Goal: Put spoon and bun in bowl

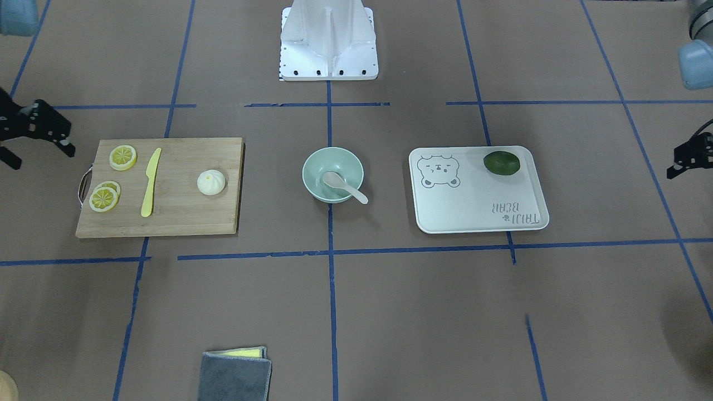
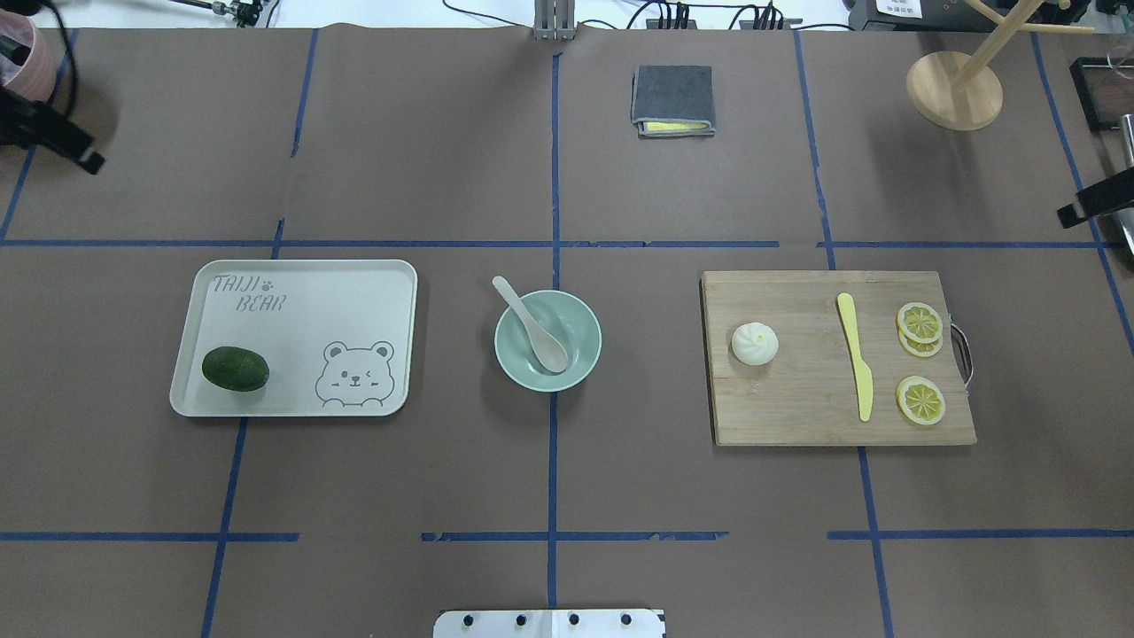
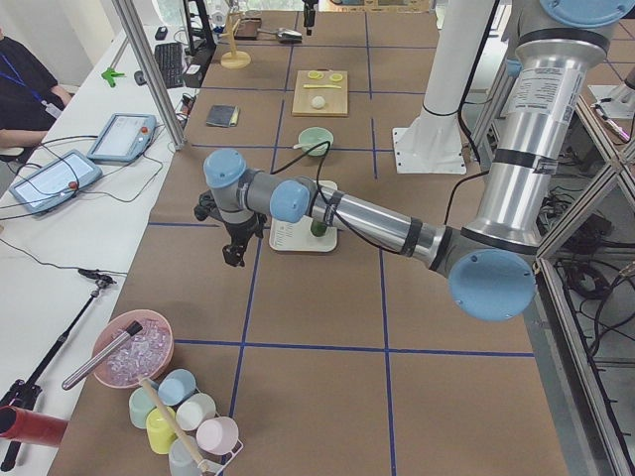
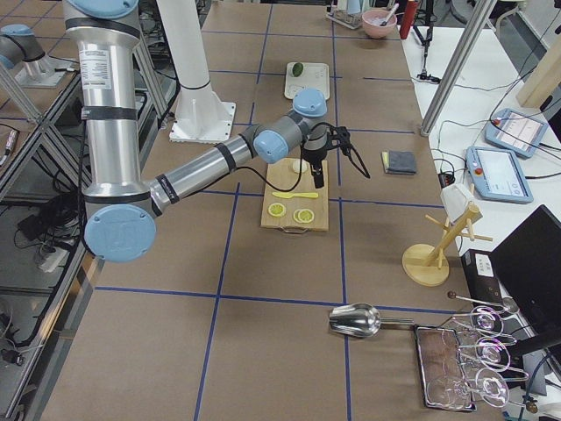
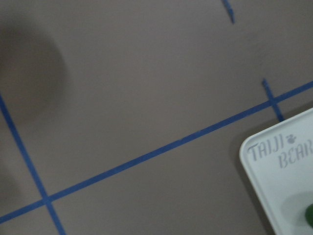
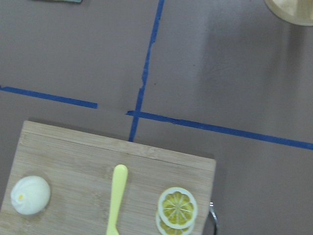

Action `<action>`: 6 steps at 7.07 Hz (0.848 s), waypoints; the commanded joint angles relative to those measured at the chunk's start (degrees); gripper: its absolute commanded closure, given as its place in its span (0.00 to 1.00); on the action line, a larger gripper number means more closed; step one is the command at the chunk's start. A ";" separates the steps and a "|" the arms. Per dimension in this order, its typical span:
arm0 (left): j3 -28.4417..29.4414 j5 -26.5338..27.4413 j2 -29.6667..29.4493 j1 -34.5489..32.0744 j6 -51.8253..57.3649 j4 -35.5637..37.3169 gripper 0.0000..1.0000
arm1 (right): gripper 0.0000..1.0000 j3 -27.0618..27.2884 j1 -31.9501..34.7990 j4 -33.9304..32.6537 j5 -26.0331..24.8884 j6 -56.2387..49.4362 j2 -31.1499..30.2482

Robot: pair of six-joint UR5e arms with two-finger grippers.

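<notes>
The cream spoon (image 2: 533,330) lies in the mint-green bowl (image 2: 580,359) at the table's middle, scoop inside and handle out over the rim. It also shows in the front view (image 1: 344,185). The white pleated bun (image 2: 755,344) sits on the wooden cutting board (image 2: 797,408), apart from the bowl. My right gripper (image 1: 40,155) hangs open and empty beyond the board's outer end. My left gripper (image 1: 689,159) is at the far opposite edge, partly cut off, empty, with its visible finger splayed as if open.
A yellow plastic knife (image 2: 856,356) and lemon slices (image 2: 920,321) lie on the board. A cream bear-print tray (image 2: 354,292) holds a dark green avocado (image 2: 235,369). A folded grey cloth (image 2: 673,99) and a wooden mug stand (image 2: 955,89) stand at the far side.
</notes>
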 commanded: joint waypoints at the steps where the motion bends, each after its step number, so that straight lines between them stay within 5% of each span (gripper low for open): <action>1: 2.38 1.81 4.47 -3.04 1.79 -0.11 0.00 | 0.00 0.54 -15.68 2.73 -13.03 14.54 1.50; 4: 2.11 1.92 4.74 -3.14 2.14 -0.37 0.00 | 0.01 -6.02 -25.05 3.54 -22.30 20.64 9.38; 6: 2.11 1.83 4.82 -3.14 2.32 -0.37 0.00 | 0.15 -10.43 -26.21 3.27 -22.94 20.65 13.00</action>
